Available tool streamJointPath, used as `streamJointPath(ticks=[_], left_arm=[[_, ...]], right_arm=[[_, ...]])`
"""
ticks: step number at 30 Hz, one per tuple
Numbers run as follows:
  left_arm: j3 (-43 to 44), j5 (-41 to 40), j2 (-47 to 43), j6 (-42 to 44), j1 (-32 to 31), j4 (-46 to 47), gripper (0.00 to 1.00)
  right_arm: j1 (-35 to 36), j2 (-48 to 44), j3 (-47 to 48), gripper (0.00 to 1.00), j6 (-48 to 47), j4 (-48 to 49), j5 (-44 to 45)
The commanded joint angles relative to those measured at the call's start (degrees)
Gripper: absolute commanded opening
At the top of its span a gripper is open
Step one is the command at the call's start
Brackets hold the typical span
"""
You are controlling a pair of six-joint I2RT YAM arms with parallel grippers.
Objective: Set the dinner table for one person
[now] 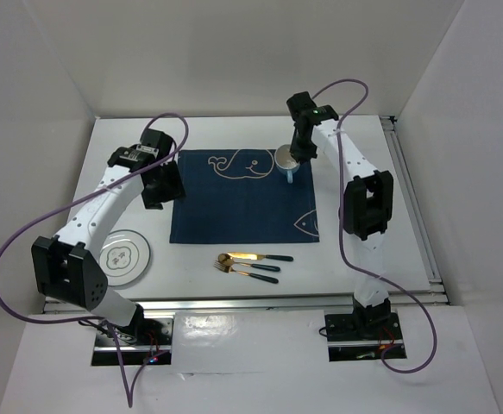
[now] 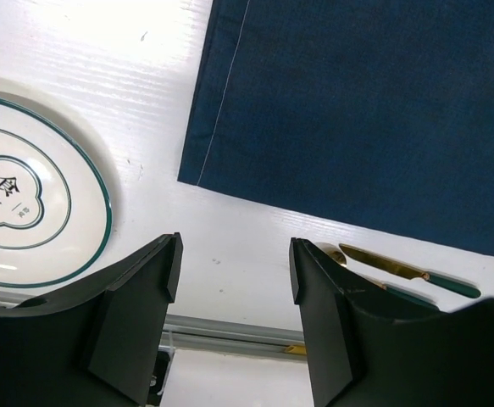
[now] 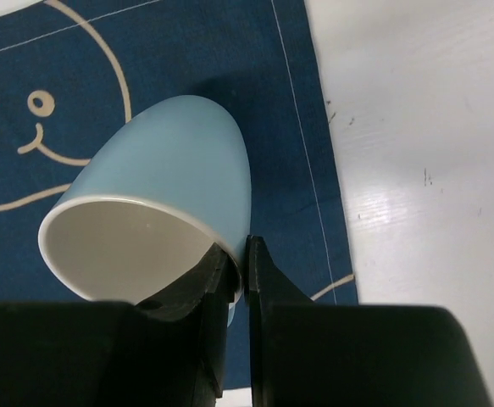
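Observation:
The dinner table is a white tabletop with a navy whale-print placemat in its middle. My right gripper is shut on the rim of a light blue cup with a white inside, one finger inside and one outside. The cup is at the mat's far right corner. My left gripper is open and empty over bare table by the mat's near left corner. From above, the left gripper is at the mat's left edge.
A white plate with a green rim lies near the front left, also seen as the plate in the left wrist view. Gold cutlery with green handles lies in front of the mat, including a knife. Metal rails line the right and front edges.

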Motion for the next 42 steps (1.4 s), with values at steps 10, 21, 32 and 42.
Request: streamJointPath(ticks=[10,21,32,42], left_arm=[[-5.09,1.54,-2.89,-2.18,-0.11,1.02,0.71],[-3.26,2.16,-2.28,-1.66,-0.11,1.11,0.83],[2.28,-3.02,-1.14,-0.08,-0.11,-1.43,0.85],[10.87,-3.82,-1.66,-1.22,7.09,-5.22,0.84]], right_arm=[[-2.73,4.26,4.77,0.00,-0.69,6.25,0.31],[-4.40,3.55,3.63,0.76,-1.21,8.90,-5.66],[-4.40,-5.66,4.60,0.94,-1.21,10.47,-7.51],[5.26,-29.83,-25.39,0.91,-3.85,26.80,-21.88]])
